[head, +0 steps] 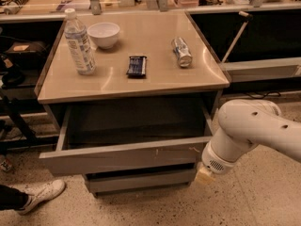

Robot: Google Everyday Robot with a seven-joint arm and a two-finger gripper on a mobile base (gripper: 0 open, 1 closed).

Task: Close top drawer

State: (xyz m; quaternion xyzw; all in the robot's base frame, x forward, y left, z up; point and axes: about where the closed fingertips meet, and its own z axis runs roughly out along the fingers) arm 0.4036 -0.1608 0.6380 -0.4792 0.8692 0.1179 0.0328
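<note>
Near left: a white sneaker (41, 195) on the speckled floor, close to the cabinet's left corner but apart from it. It is not in the drawer's path.

Near right: the bulky white robot arm (249, 131). Its tan-tipped gripper (205, 175) sits low at the right end of the top drawer (117, 158), just beside the lower right corner of the front panel. It is nearly closed, but I cannot tell if it touches, because the wrist hides most of it.

The wide grey top drawer stands pulled well out, with white scuffs right of centre on its flat front. What shows of the inside is bare.

Risks, as I judge them:
- A push this far off-centre could skew the drawer and bind it.
- The tip is low enough to slip under the panel, into the gap above the lower grey drawer front (141, 180).
- A hard shut could topple the clear plastic water bottle (79, 44) or roll the silver can lying on its side (181, 52) on the tan tabletop (155, 81).

Room: there is open floor near the arm. The grey ledge (263, 69) far right limits elbow swing.
</note>
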